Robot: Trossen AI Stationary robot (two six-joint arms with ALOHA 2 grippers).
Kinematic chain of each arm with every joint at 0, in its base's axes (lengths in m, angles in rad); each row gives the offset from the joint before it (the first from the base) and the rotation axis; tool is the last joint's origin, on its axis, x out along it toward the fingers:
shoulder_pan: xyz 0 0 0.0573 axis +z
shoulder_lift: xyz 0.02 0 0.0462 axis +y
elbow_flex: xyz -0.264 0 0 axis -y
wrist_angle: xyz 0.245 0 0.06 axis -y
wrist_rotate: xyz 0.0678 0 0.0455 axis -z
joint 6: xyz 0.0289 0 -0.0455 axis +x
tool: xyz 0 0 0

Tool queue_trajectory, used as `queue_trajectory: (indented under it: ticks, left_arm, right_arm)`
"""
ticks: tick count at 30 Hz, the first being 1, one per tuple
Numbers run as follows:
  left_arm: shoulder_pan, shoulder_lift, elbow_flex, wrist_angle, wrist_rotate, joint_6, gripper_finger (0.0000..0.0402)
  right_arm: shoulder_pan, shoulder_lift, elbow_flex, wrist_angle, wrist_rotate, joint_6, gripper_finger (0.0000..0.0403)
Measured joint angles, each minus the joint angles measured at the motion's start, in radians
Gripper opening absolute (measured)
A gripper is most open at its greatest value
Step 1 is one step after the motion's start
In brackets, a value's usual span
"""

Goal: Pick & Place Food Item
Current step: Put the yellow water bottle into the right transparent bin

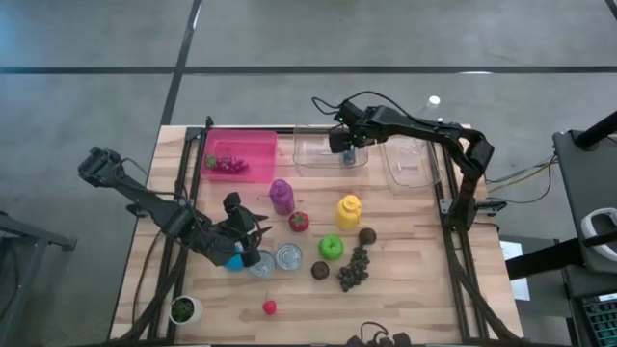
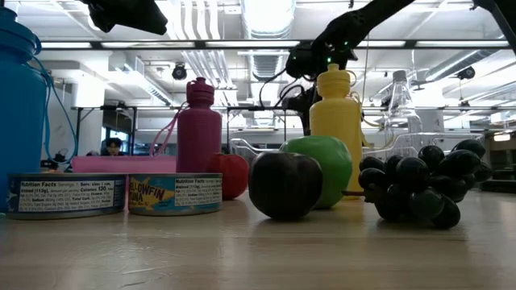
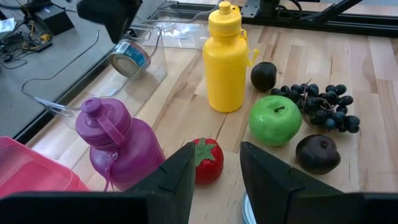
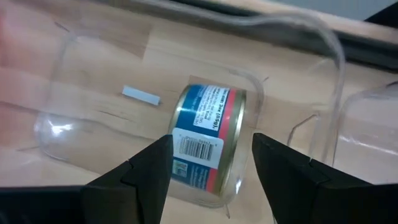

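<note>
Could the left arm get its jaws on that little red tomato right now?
Probably yes. The left gripper points at the red tomato, jaws open, with nothing between them. The purple bottle stands close beside it, so a jaw might brush it. The right gripper is far off over the clear bin.

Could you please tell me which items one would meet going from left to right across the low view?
Blue bottle → two tins → purple bottle → tomato → plum → green apple → yellow bottle → black grapes.
</note>
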Motion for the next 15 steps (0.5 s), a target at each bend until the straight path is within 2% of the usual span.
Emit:
queue_trajectory:
  ticks: [9, 15]
  left_arm:
    - [0.0, 0.0, 0.0, 0.0, 0.0, 0.0, 0.0129]
    - [0.0, 0.0, 0.0, 0.0, 0.0, 0.0, 0.0131]
  right_arm:
    - [0.038, -0.179, 0.0, -0.002, 0.133, -0.009, 0.0216]
    - [0.136, -0.298, -0.014, -0.003, 0.219, -0.055, 0.0215]
